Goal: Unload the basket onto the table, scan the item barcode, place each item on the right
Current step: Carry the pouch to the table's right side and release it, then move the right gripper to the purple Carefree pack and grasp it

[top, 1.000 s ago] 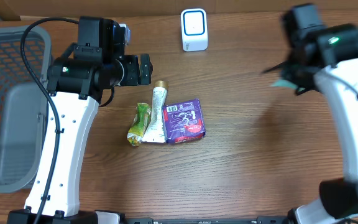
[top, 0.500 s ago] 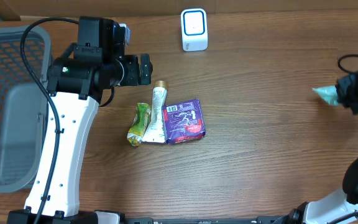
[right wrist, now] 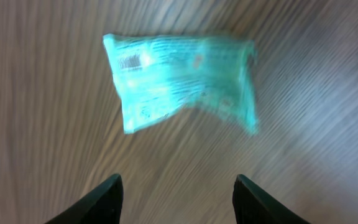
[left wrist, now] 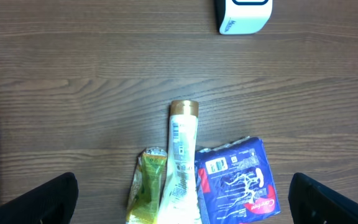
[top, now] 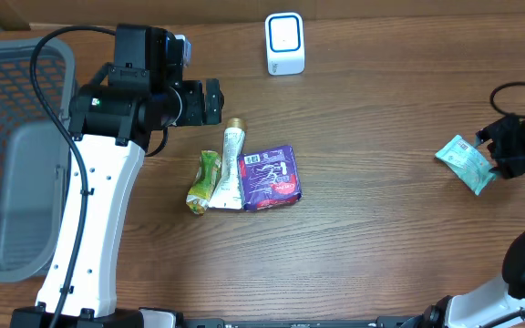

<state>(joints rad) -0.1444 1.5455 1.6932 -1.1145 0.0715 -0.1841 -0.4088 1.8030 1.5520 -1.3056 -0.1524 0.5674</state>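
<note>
A teal packet [top: 466, 162] lies flat on the wood at the far right, free of my right gripper [top: 507, 151], which hangs just to its right. In the right wrist view the packet [right wrist: 179, 78] is blurred, ahead of my open right gripper [right wrist: 178, 198], whose fingers hold nothing. The white scanner [top: 285, 43] stands at the back centre. My left gripper [top: 210, 100] is wide open above a pile: a green pouch [left wrist: 146, 193], a white tube [left wrist: 182, 162] and a purple packet [left wrist: 238, 183].
A grey mesh basket [top: 7, 146] fills the left side of the table. The scanner [left wrist: 244, 14] shows at the top edge of the left wrist view. Bare wood lies between the pile and the teal packet.
My right arm came down from the back right, moving a little further right and towards the front. Its jaws opened and the teal packet now lies on the table. The left arm stayed still.
</note>
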